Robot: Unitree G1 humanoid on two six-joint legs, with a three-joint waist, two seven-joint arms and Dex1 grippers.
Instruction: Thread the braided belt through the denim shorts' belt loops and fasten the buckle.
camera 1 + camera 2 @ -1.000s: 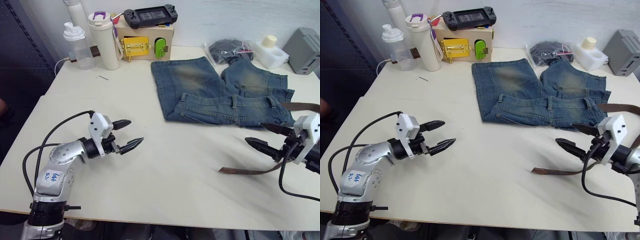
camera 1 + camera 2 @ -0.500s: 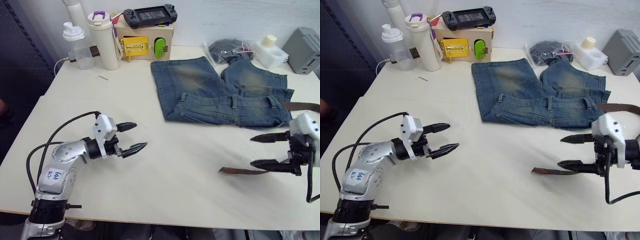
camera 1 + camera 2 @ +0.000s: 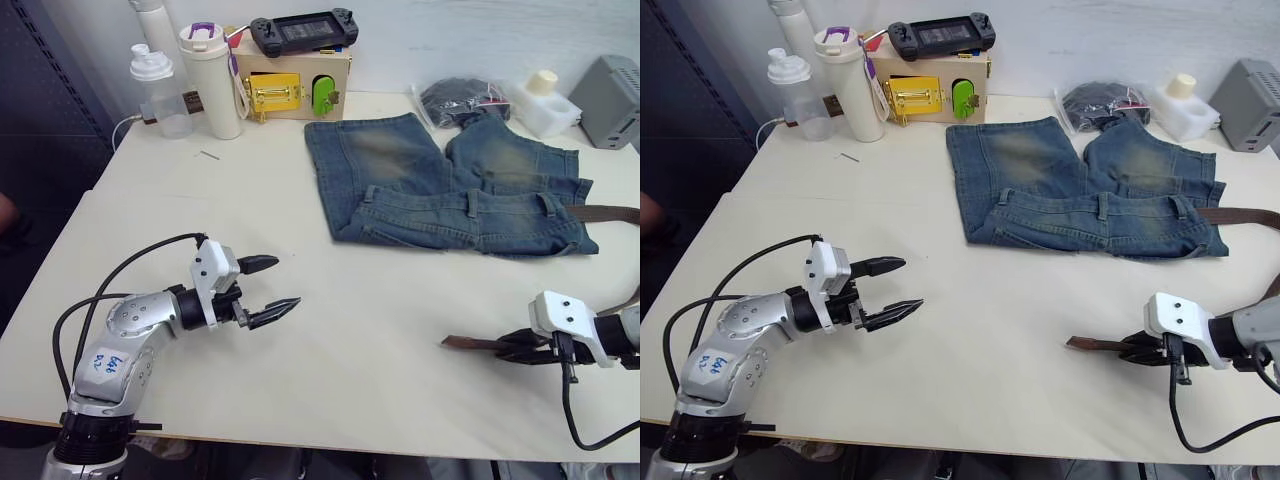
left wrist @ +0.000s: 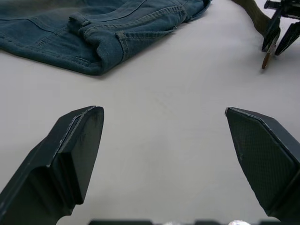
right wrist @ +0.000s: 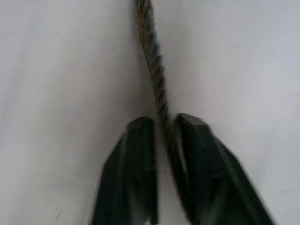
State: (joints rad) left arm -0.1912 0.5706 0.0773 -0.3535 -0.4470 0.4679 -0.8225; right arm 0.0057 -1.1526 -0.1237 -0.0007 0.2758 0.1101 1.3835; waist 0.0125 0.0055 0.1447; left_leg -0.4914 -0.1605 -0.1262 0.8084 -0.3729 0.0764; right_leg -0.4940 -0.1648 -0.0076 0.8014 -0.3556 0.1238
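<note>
Denim shorts point(image 3: 450, 185), one pair, lie flat and faded blue with yellowish worn patches on both legs. One dark-brown braided belt point(image 3: 1098, 345) trails on the table point(image 3: 370, 310) near their waistband, its tip clamped in the right gripper point(image 3: 1137, 349). Left gripper point(image 3: 268, 289) hovers with fingers spread, well apart from the shorts.

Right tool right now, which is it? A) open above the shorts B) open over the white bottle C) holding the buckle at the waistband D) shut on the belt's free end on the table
D: the right tool has its fingers closed around the braided belt near its tip, low on the table, well apart from the denim shorts.
</note>
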